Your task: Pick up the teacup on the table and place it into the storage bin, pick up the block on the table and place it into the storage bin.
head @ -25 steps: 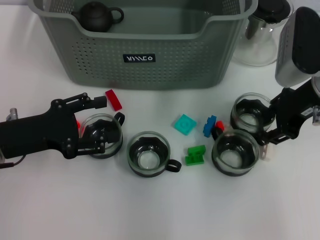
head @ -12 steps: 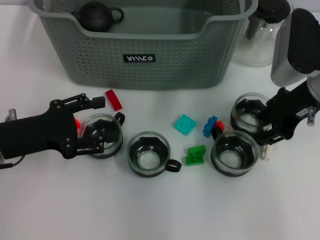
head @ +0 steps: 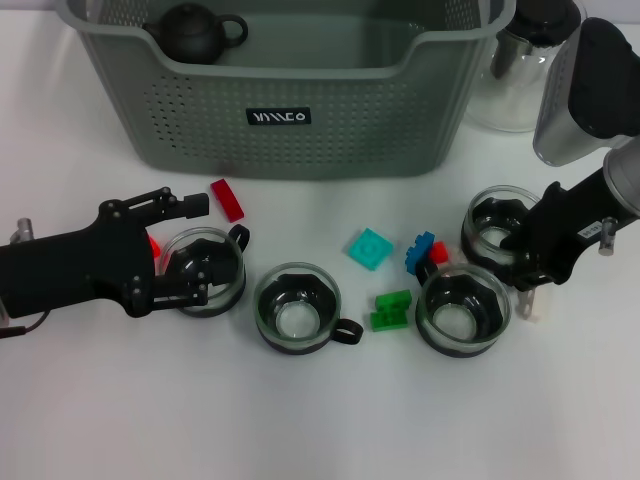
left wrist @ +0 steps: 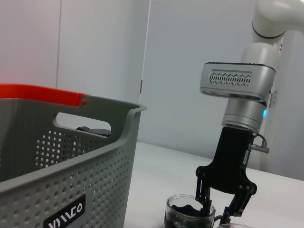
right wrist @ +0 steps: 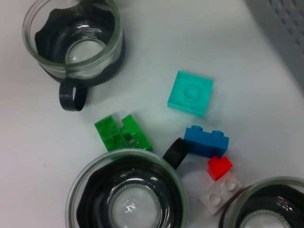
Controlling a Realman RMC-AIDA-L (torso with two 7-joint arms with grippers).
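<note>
While the left hand (head: 185,250) (spread open) hovers above an upright teacup (head: 205,270), its handle points binward.

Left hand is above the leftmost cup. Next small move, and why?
Probably keep the left hand open and still. Its fingers are still well above the glass, open, with the cup on the table. The storage bin is just behind for the lift. The right hand hangs by the right-side cups.
</note>
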